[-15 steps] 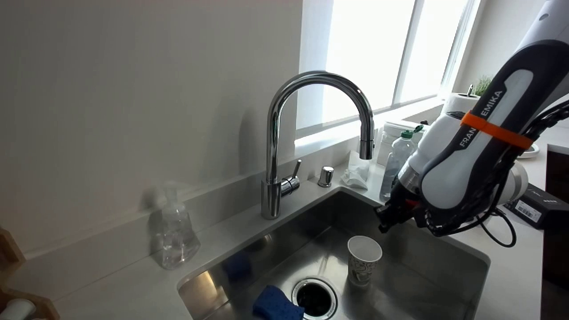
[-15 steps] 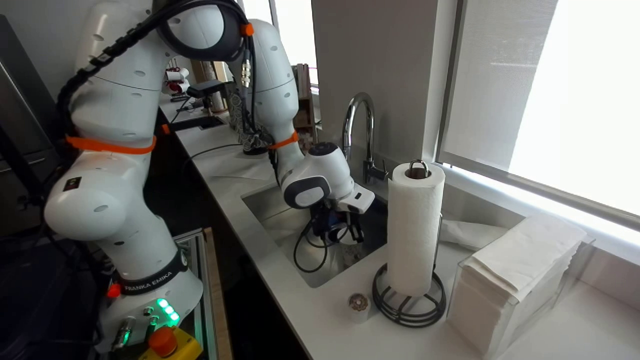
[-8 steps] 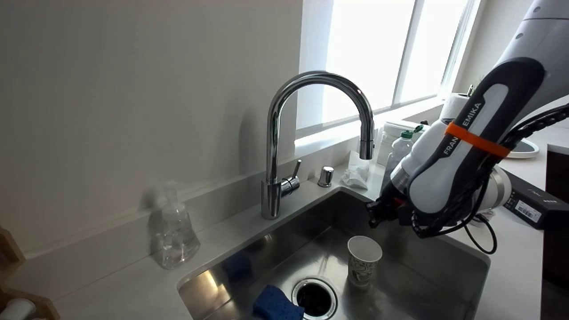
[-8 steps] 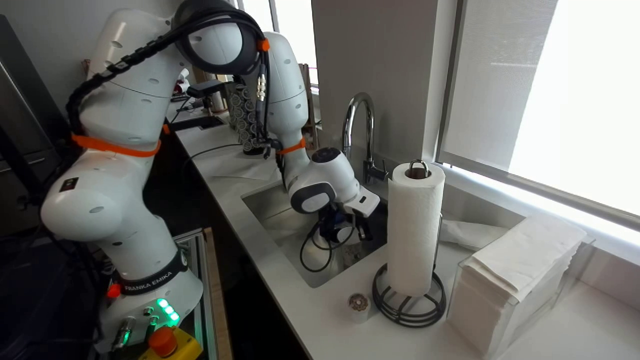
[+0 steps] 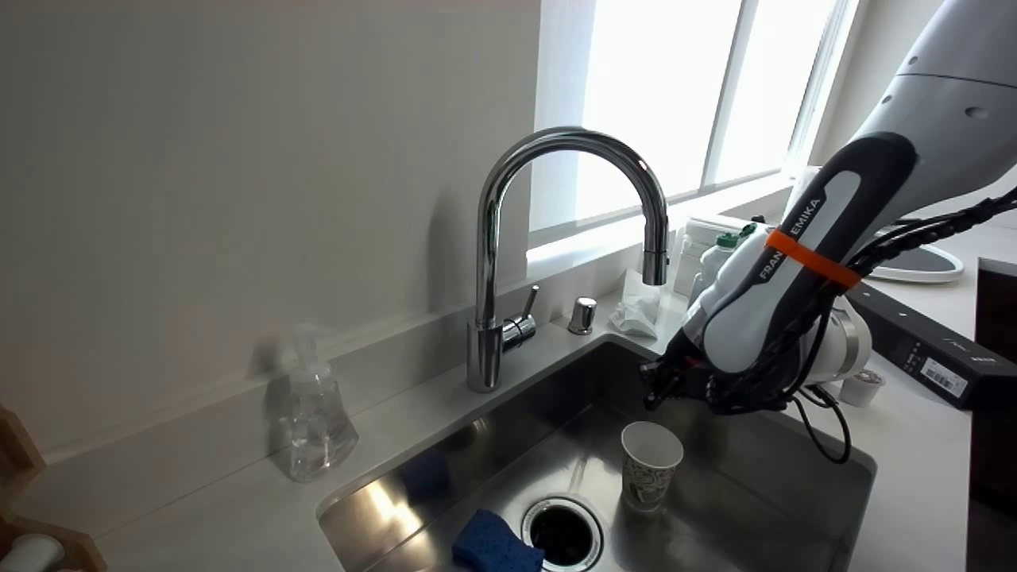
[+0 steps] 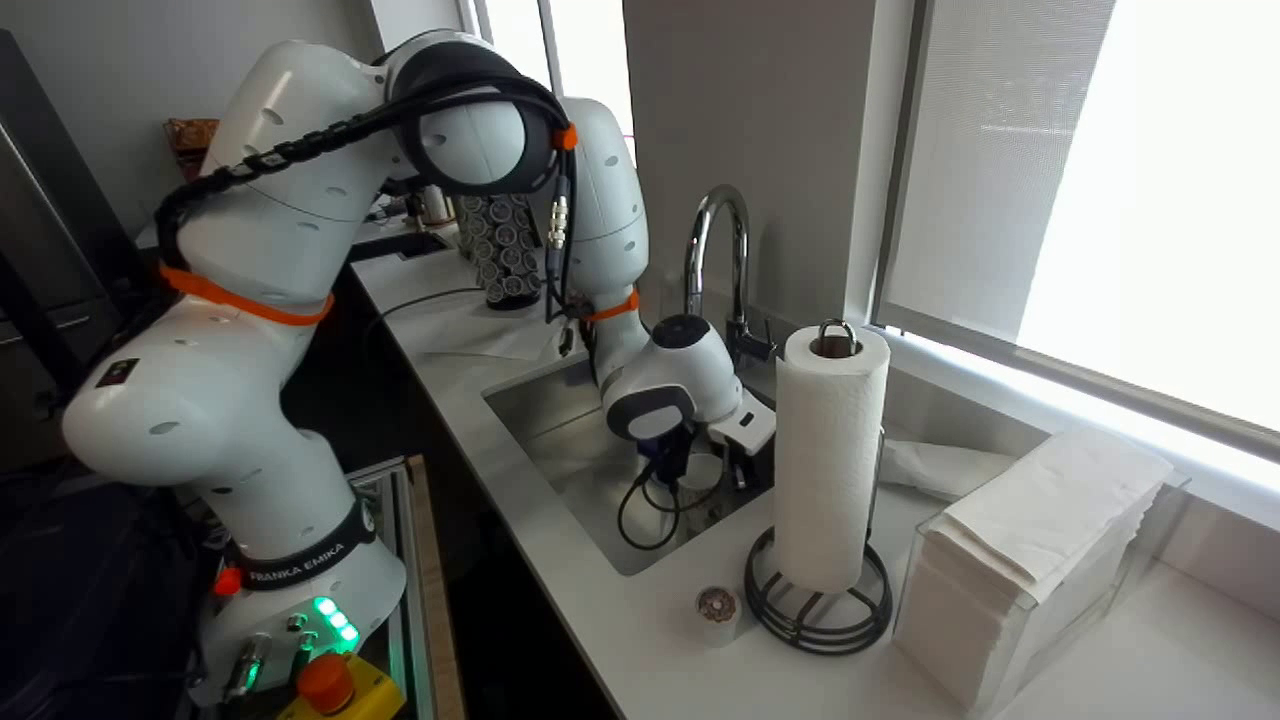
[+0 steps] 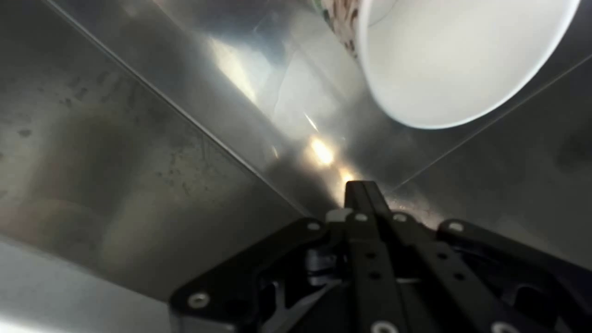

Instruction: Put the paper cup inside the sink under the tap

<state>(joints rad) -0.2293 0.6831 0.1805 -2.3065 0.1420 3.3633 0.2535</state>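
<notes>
In an exterior view, the black band [image 6: 305, 565] low on the robot arm [image 6: 265, 250] says "FRANKA EMIKA". In an exterior view, the arm's dark panel [image 5: 806, 222] says "FRAN" and "EMIKA", with an orange strap [image 5: 812, 260] between the 2 bits. The black box [image 5: 918, 338] has 1 white label [image 5: 943, 377] with a barcode; the box's words are too small to read.

patterned paper cup [image 5: 649, 470] stands upright in steel sink [image 5: 783, 485] near tap [image 5: 488, 262].
</notes>
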